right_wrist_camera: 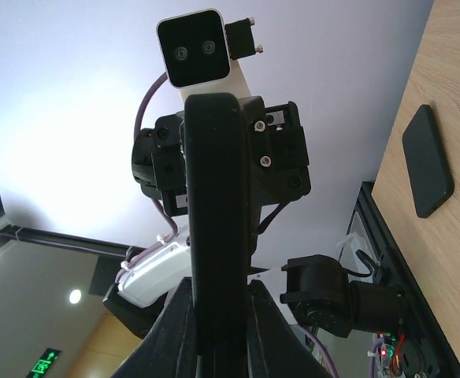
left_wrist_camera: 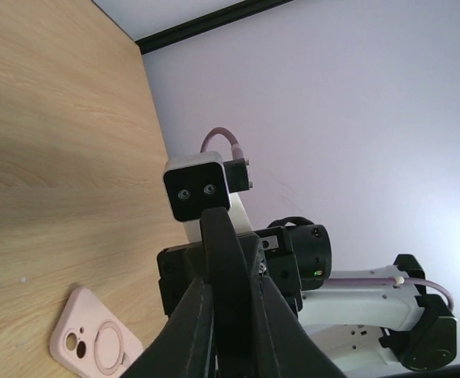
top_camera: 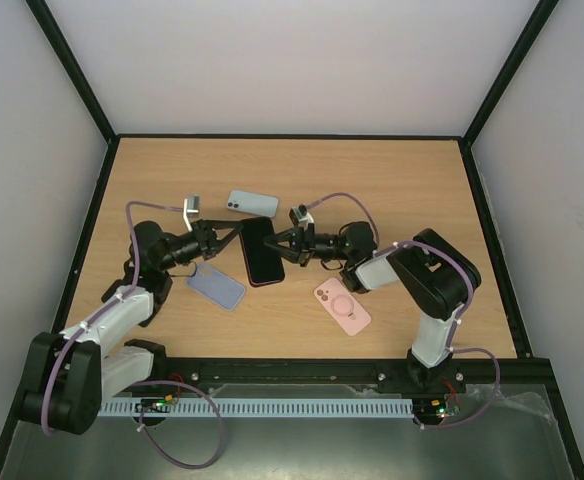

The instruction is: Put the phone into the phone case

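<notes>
A black phone with a dark red rim (top_camera: pixel 261 250) hangs screen-up between my two grippers near the table's middle. My left gripper (top_camera: pixel 234 240) is shut on its left long edge. My right gripper (top_camera: pixel 285 243) is shut on its right long edge. In the left wrist view the phone (left_wrist_camera: pixel 224 252) shows edge-on between my gripper (left_wrist_camera: pixel 231 295) fingers. In the right wrist view the phone (right_wrist_camera: pixel 214 205) also shows edge-on in my gripper (right_wrist_camera: pixel 218 303). A lavender case (top_camera: pixel 216 286) lies below the left gripper. A pink case (top_camera: pixel 342 306) lies at the front right and also shows in the left wrist view (left_wrist_camera: pixel 96 340).
A pale blue-grey phone (top_camera: pixel 252 203) lies just behind the held phone. A dark flat slab (right_wrist_camera: pixel 428 161) lies on the wood in the right wrist view. Black frame rails (top_camera: pixel 292 136) and white walls bound the wooden table (top_camera: pixel 402 190).
</notes>
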Controlling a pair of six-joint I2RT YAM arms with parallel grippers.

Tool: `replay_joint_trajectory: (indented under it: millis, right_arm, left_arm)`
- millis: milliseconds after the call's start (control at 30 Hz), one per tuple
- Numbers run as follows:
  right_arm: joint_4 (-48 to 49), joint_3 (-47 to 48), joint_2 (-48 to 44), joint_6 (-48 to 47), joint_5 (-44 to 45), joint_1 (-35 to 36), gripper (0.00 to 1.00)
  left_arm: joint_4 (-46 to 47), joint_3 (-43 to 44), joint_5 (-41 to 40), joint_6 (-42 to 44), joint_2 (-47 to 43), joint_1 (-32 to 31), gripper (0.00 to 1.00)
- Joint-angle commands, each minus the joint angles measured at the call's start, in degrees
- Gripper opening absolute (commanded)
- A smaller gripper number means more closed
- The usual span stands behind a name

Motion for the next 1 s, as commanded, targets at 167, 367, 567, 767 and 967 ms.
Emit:
replay_joint_trajectory:
  millis: [167, 367, 567, 767, 967]
  right_arm:
    - [17.32, -1.74, 1.33, -0.44, 2.06, 0.23, 0.02]
    - [14.57, -1.96, 0.6, -2.22, 4.02, 0.23, 0.02]
    - [4.44, -1.0, -2.79, -8.14, 8.52, 0.19, 0.02]
    - [9.05, 0.7, -0.12, -4.04, 11.79, 0.17, 0.02]
    - [9.49, 1.56, 1.65, -3.14, 14.32, 0.1, 0.02]
  left_arm:
    - [-12.18, 4.85, -0.44, 9.58, -2.31, -0.03, 0.03]
    - [-17.01, 6.42, 0.64, 10.22, -3.34, 0.02, 0.35]
    - [-17.45, 4.5, 3.25, 10.41, -5.02, -1.23, 0.66]
    - [-22.18, 3.21, 2.59, 12.28, -6.67, -3.24, 0.71]
    - [-27.27, 4.9, 1.01, 15.78, -4.31, -6.89, 0.59]
